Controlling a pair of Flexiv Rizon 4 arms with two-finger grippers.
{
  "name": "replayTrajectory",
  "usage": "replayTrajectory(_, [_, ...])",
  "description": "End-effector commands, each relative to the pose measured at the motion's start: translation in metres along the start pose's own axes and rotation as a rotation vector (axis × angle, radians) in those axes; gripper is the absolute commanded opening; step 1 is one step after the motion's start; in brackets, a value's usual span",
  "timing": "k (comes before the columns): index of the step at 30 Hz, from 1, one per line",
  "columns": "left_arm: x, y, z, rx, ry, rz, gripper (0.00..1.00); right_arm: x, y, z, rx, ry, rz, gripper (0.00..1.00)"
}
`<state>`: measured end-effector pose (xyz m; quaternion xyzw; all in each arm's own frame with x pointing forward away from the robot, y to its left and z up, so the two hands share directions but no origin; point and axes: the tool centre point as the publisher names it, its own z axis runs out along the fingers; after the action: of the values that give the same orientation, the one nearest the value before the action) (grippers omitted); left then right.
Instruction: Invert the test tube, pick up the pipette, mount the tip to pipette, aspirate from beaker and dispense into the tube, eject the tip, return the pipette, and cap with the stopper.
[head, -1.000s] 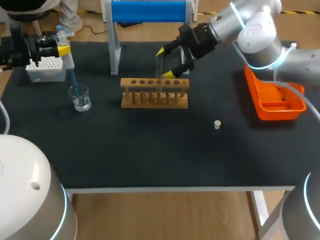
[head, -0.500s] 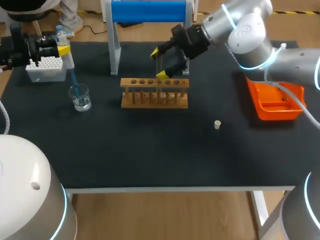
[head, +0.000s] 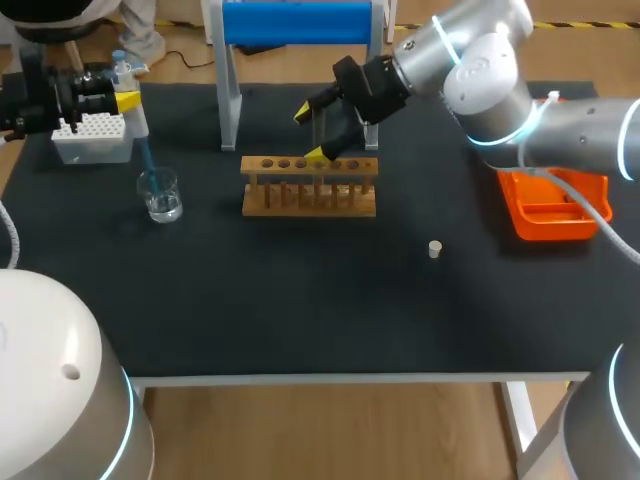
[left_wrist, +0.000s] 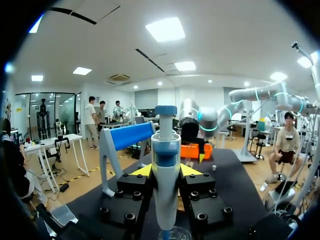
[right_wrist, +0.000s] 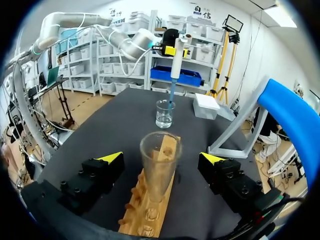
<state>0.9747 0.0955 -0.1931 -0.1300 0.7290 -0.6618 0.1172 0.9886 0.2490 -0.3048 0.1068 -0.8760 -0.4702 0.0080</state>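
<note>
Fingers (right_wrist: 108, 159) of your right gripper (right_wrist: 160, 160) stand wide apart, one on each side of the test tube (right_wrist: 159, 172), and neither touches it. The tube stands upright, mouth up, in a hole of the wooden rack (head: 308, 188) in the upper middle of the head view. Your left gripper (left_wrist: 166, 171) is clamped on the pipette (left_wrist: 165, 150), with one finger against each side of its body. At the upper left of the head view the pipette hangs upright, and its blue tip (head: 146, 158) reaches down into the beaker (head: 160, 196), which holds clear liquid; whether the tip meets the liquid cannot be told. A white tip box (head: 92, 138) sits just behind the beaker, beside the left gripper. The small pale stopper (head: 434, 249) lies alone on the black table (head: 300, 300), right of centre and well apart from the rack. An orange tray (head: 548, 208) rests at the right edge, partly under your right arm (head: 480, 60). A blue-topped stand (head: 296, 22) rises behind the rack.
</note>
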Motion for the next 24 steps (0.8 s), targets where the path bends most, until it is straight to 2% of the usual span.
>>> replayTrajectory(1, [-0.0008, -0.0002, -0.0003, 0.000, 0.002, 0.000, 0.00, -0.0029, -0.0006, 0.0002, -0.001, 0.003, 0.003, 1.00])
replayTrajectory(24, [-0.0008, -0.0002, -0.0003, 0.000, 0.002, 0.000, 0.00, 0.0008, 0.0017, 0.0005, 0.012, -0.013, -0.018, 1.00])
